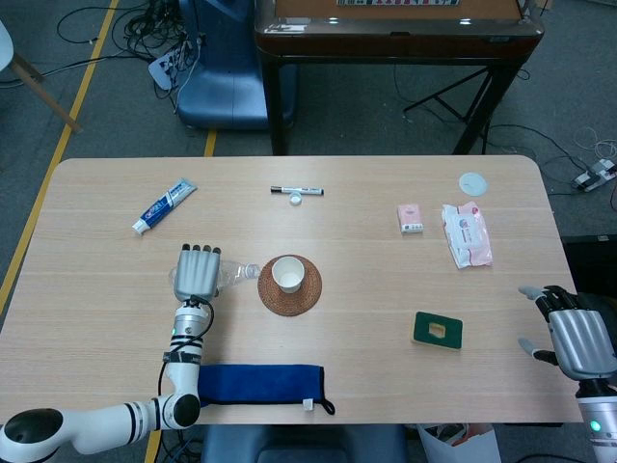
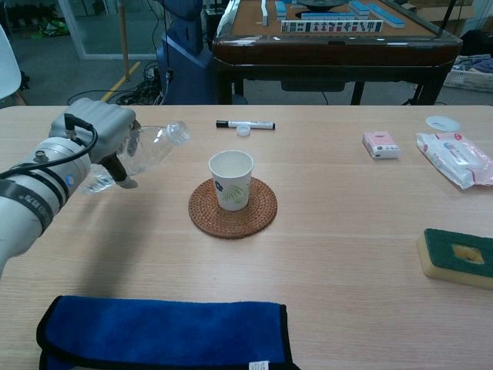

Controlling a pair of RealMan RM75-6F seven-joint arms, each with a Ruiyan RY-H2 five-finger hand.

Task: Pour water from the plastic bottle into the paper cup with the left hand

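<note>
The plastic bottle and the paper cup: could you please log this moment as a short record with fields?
bottle: plastic bottle held off the table, tilted steeply, open mouth toward the cup
held by: left hand, gripping the bottle's body
mouth position: left of the cup, not yet over its rim
cup: paper cup upright on the woven coaster
water in cup: cannot tell
bottle cap: small white cap beside the marker
right hand: right hand at the table's right edge, fingers apart, holding nothing
</note>
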